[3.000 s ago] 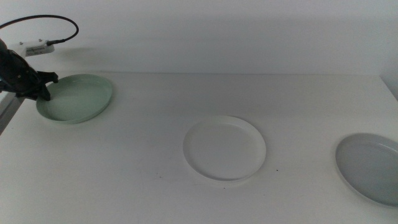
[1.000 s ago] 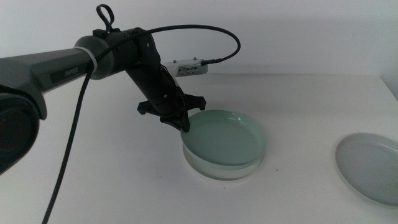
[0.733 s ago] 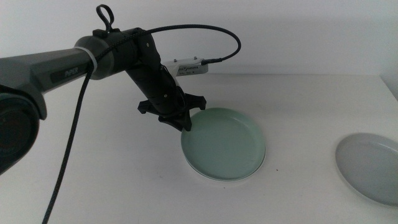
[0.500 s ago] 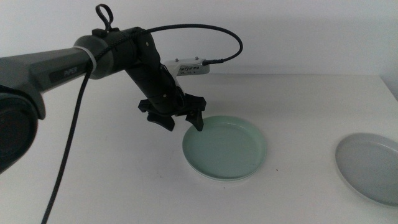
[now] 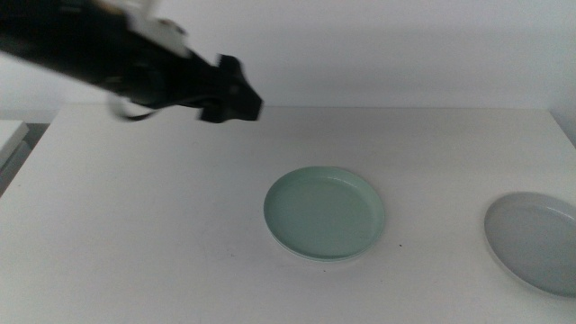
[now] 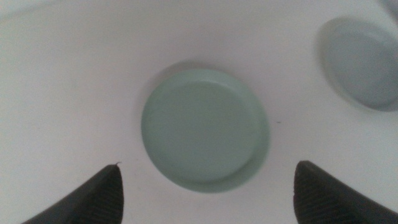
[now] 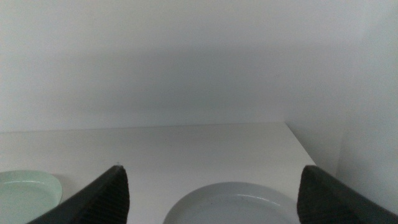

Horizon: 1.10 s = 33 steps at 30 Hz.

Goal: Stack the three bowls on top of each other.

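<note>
The pale mint green bowl (image 5: pixel 324 213) sits at the table's middle, and it covers the white bowl, which is hidden beneath it. The light grey bowl (image 5: pixel 535 241) lies alone near the right edge. My left gripper (image 5: pixel 236 99) is blurred, raised above the table to the back left of the mint bowl, and holds nothing. From the left wrist view the mint bowl (image 6: pixel 205 129) and the grey bowl (image 6: pixel 364 59) lie far below the open left gripper (image 6: pixel 207 167). The right gripper (image 7: pixel 211 169) stands open near the grey bowl (image 7: pixel 230 202), out of the middle view.
The white table (image 5: pixel 162 234) ends at a pale wall (image 5: pixel 405 45) at the back. The table's left edge and a drop show at the far left (image 5: pixel 13 148). The mint bowl (image 7: pixel 28 190) shows at the edge of the right wrist view.
The left gripper set the mint bowl onto the white bowl, opened, let go, then rose and drew back toward the left. The grey bowl has not moved.
</note>
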Available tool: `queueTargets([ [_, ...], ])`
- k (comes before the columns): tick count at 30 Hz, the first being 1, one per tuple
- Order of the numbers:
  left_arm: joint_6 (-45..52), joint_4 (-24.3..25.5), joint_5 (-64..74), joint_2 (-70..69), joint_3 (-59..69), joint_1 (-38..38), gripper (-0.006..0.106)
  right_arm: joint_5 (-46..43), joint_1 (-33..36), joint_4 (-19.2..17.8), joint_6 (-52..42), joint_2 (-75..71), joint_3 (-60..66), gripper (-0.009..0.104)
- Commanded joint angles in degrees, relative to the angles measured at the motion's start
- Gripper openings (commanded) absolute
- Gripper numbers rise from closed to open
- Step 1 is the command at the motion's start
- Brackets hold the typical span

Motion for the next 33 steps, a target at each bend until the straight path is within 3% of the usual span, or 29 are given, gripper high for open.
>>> queueTargets([
  [1,0.72,-0.99,1.28,-7.29,3.36,0.60,0.094,-0.43,-0.30,-0.12,-0.60,-0.28,0.20,0.093],
  [6,-2.76,2.47,7.62,-19.35,5.71,1.46,0.094,-0.43,-0.30,-0.12,-0.60,-0.28,0.20,0.093],
  [12,-2.90,2.51,9.92,-27.23,7.25,1.46,0.094,-0.43,-0.30,-0.12,-0.60,-0.28,0.20,0.093],
  [33,-3.17,3.18,6.64,-28.30,7.25,1.46,0.094,-0.43,-0.30,-0.12,-0.60,-0.28,0.20,0.093],
])
